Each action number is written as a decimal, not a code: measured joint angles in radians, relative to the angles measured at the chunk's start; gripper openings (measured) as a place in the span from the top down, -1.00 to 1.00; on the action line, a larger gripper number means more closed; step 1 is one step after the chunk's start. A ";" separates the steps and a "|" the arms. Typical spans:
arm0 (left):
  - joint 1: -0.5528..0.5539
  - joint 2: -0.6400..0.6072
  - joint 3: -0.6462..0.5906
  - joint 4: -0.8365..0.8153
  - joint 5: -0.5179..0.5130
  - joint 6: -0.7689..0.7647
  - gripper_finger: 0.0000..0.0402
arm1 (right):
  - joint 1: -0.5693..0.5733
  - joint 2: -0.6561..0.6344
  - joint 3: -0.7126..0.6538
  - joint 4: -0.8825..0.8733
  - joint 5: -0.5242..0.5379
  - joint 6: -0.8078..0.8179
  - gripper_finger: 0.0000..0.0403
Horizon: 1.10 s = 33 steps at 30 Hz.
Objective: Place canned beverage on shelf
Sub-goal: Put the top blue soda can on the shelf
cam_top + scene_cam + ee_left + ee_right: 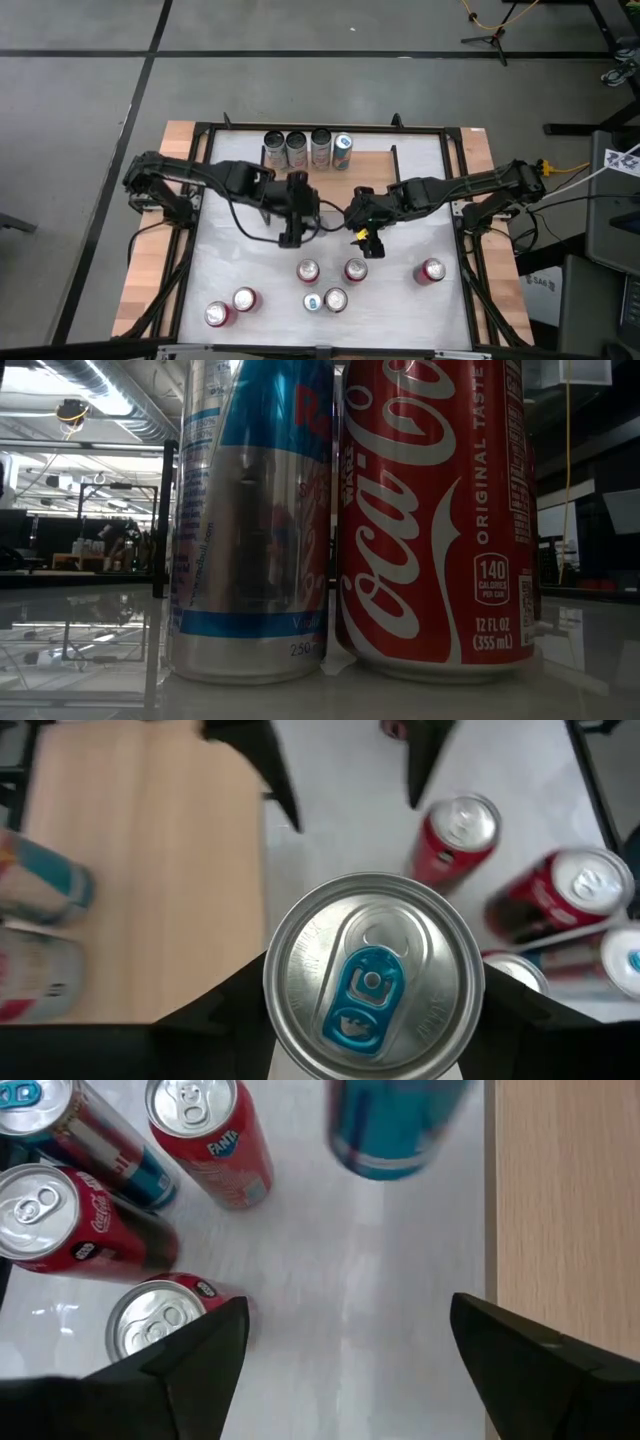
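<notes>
Seen from above, a white, smooth tabletop [250,265] sat inside a black metal frame with bare wood at both side edges. The shelf [380,160], a pale wood plank on thin black legs, ran along the table's far edge. Four upright cans [308,149] stood in a row on its left-of-centre part, touching or nearly so; the plank to their right was bare.

Left of the shelf's middle and just in front of it, the left gripper [291,236] was clamped on a silver can with a blue pull tab [374,974]. In the left wrist view its dark fingers pressed both sides of the round lid, and the can hung above the table beside the plank's edge.

To the right, the right gripper [372,243] hung with its fingers spread wide, nothing between them. In the right wrist view only white tabletop lay between the fingers [195,1355].

Farther from the shelf, seven cylindrical cans stood in a loose group near the table's front, among them a red Coca-Cola can [435,520] and a slim blue-and-silver can [250,520] just beside each other. Open tabletop lay between this group and the shelf.
</notes>
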 joint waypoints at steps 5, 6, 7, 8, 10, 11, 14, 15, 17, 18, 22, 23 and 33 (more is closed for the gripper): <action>0.065 0.000 0.013 -0.025 0.001 0.028 -0.07 | 0.000 0.000 0.000 -0.001 0.000 0.000 -0.66; 0.079 0.000 0.013 -0.032 0.000 0.028 -0.07 | 0.000 0.000 0.000 -0.001 0.000 0.000 -0.66; 0.092 0.000 0.013 -0.041 0.000 0.028 -0.07 | 0.000 0.000 0.000 -0.001 0.000 0.000 -0.66; 0.105 0.000 0.014 -0.046 0.001 0.026 -0.07 | 0.000 0.000 0.000 -0.002 0.000 0.000 -0.66; 0.128 -0.001 0.014 -0.052 0.000 0.023 -0.07 | 0.000 0.000 0.000 -0.002 0.000 0.000 -0.66; 0.137 -0.001 0.014 -0.050 0.001 0.022 -0.07 | 0.000 0.000 0.000 -0.002 0.000 -0.001 -0.66; 0.163 -0.001 0.014 -0.049 0.001 0.018 -0.07 | 0.000 0.000 0.000 -0.003 0.000 -0.001 -0.66; 0.170 -0.001 0.014 -0.050 0.001 0.018 -0.07 | 0.000 0.000 0.000 -0.004 0.000 -0.001 -0.66; 0.184 -0.001 0.014 -0.050 0.002 0.017 -0.07 | 0.000 0.000 0.000 -0.003 0.000 -0.001 -0.66; 0.190 -0.001 0.014 -0.050 0.002 0.017 -0.07 | 0.000 0.000 0.000 -0.003 0.000 -0.001 -0.66; 0.207 -0.001 0.014 -0.050 0.001 0.017 -0.07 | 0.000 0.000 0.000 -0.003 0.000 -0.001 -0.66; 0.210 -0.001 0.014 -0.050 0.001 0.017 -0.07 | 0.000 0.000 0.000 -0.003 0.000 -0.001 -0.66; 0.211 -0.001 0.014 -0.051 0.000 0.018 -0.08 | 0.000 0.000 0.000 -0.002 0.000 -0.001 -0.66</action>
